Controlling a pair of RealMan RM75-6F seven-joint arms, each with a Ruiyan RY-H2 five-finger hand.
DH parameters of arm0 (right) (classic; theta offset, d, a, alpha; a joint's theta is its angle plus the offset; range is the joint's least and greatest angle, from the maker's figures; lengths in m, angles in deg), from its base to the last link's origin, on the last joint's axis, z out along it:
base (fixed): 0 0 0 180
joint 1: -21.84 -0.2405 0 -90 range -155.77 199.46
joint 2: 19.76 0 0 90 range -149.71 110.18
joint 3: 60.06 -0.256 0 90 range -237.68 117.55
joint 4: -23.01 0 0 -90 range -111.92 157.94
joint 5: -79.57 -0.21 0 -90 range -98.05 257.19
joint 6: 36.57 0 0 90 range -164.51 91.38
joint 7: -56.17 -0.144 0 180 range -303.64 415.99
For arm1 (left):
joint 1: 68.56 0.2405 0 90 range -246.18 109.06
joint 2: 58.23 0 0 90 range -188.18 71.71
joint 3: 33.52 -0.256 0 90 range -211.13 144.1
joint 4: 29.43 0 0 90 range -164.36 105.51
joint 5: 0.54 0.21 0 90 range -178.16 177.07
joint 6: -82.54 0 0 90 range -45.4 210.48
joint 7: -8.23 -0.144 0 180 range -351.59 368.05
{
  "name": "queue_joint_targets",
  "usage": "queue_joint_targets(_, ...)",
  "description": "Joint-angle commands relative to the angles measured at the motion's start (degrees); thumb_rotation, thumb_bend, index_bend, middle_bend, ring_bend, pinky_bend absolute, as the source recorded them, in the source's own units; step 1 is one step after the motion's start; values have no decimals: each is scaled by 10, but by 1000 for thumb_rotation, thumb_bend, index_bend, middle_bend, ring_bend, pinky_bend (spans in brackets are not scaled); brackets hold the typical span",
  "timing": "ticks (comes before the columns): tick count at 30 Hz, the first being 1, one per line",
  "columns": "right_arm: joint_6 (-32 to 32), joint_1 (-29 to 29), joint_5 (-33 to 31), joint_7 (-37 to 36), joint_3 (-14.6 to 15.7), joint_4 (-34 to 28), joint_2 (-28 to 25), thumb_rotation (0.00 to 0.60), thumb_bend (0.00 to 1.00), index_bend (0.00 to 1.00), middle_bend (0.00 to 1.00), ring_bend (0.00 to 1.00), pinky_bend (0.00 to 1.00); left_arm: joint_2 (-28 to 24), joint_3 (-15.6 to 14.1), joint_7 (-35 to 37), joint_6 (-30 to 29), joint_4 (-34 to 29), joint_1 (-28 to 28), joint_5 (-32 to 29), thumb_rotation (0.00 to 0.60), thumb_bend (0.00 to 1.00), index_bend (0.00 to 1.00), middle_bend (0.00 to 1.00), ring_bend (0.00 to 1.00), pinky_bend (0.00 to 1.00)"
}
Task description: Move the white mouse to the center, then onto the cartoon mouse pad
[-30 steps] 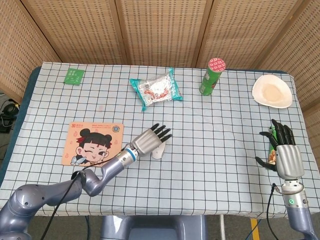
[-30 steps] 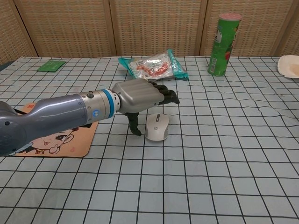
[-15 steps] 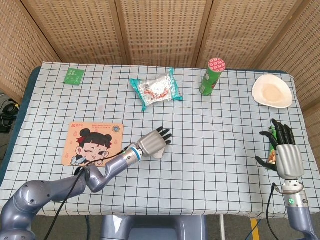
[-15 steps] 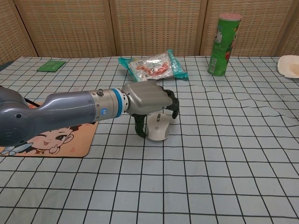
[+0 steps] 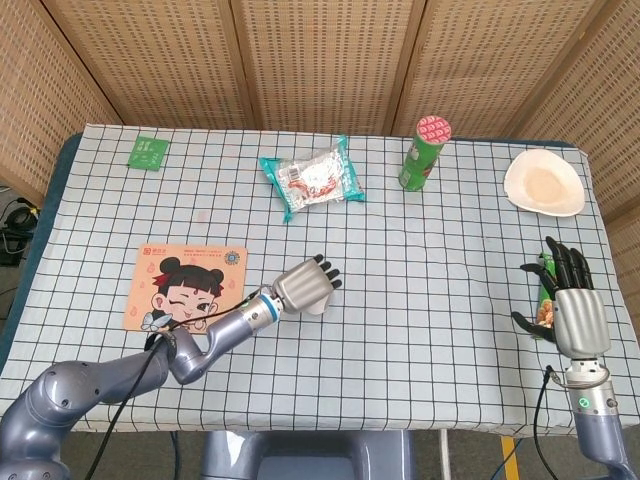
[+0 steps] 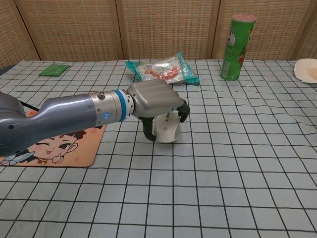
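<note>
Since a second ago the left robot hand (image 6: 153,101) has gone from being open around the white mouse (image 6: 167,130) to closing on it, thumb on the near-left flank and fingers curled over the far side; the mouse now looks tilted up off the table (image 6: 237,168).

Going left to right: the cartoon mouse pad (image 5: 186,285) lies just left of the grasp, with the forearm crossing its near corner. The mouse sits under and within the palm, near the table's middle. Far right, the right robot hand (image 5: 568,300) rests with fingers spread, holding nothing.

The grip looks shallow, so the smooth shell could squirt out mid-carry. A low sweep might also snag the checked cloth or nudge the pad.
</note>
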Motion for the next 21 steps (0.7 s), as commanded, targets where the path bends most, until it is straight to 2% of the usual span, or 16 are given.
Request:
queue_joint_targets(1, 0, 0, 1, 1, 0, -1, 0, 600, 157, 338, 40, 0, 8, -23, -16, 19, -25, -5, 7, 24, 600, 227, 602, 394, 295, 317)
queue_joint_targets(5, -2, 1, 3, 4, 1, -3, -1, 600, 157, 338, 40, 0, 8, -56, -38, 38, -56, -16, 20, 51, 600, 226, 602, 394, 295, 317)
queue_joint_targets(14, 1, 0, 2, 13, 2, -3, 0, 600, 157, 338, 40, 0, 7, -150, -118, 78, -143, -26, 81, 115, 600, 227, 609, 396, 295, 317)
queue_joint_targets(21, 2, -1, 3, 26, 4, 0, 6, 600, 157, 338, 40, 0, 5, -189, -165, 130, -218, 20, 148, 142, 600, 226, 614, 401, 295, 317)
